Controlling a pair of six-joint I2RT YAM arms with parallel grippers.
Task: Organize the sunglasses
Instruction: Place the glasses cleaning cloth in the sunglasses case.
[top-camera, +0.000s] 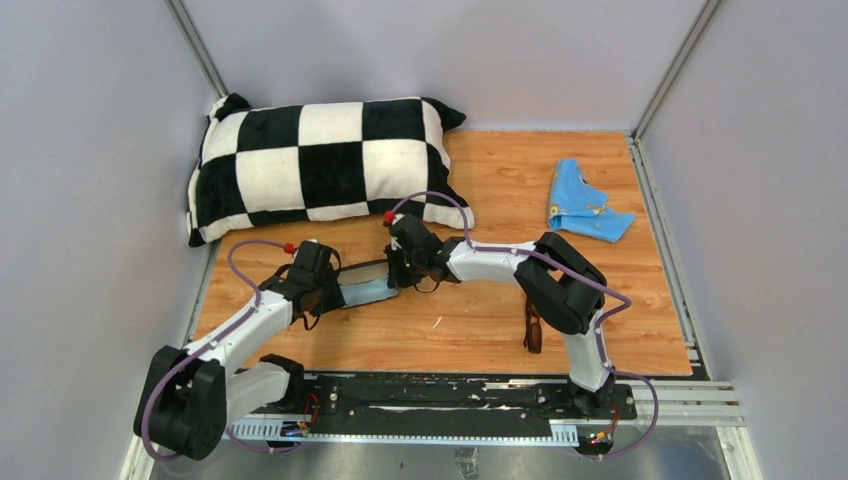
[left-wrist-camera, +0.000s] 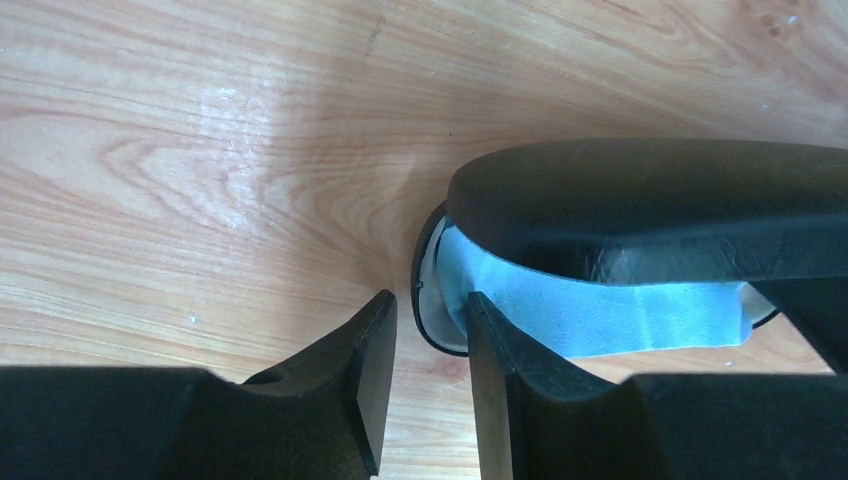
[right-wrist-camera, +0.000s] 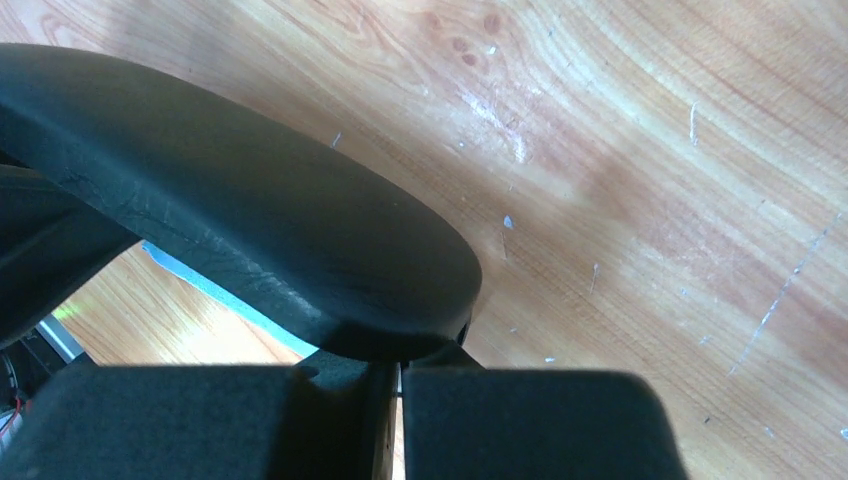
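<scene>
The sunglasses (top-camera: 533, 328) lie on the wooden table at the front right, folded and partly hidden under my right arm's elbow. A black case (top-camera: 365, 287) with blue lining (left-wrist-camera: 600, 315) sits open between my two grippers. My left gripper (left-wrist-camera: 430, 310) is open at the case's left end, one finger (left-wrist-camera: 500, 350) against the lining and the other finger (left-wrist-camera: 370, 340) outside the rim. My right gripper (right-wrist-camera: 400, 365) is at the case's right end, shut on the edge of the raised lid (right-wrist-camera: 250, 230). The same lid (left-wrist-camera: 650, 200) arches over the lining in the left wrist view.
A black-and-white checkered pillow (top-camera: 320, 165) fills the back left. A crumpled blue cloth (top-camera: 585, 205) lies at the back right. Grey walls close in the table on three sides, and a metal rail (top-camera: 450, 400) runs along the front edge.
</scene>
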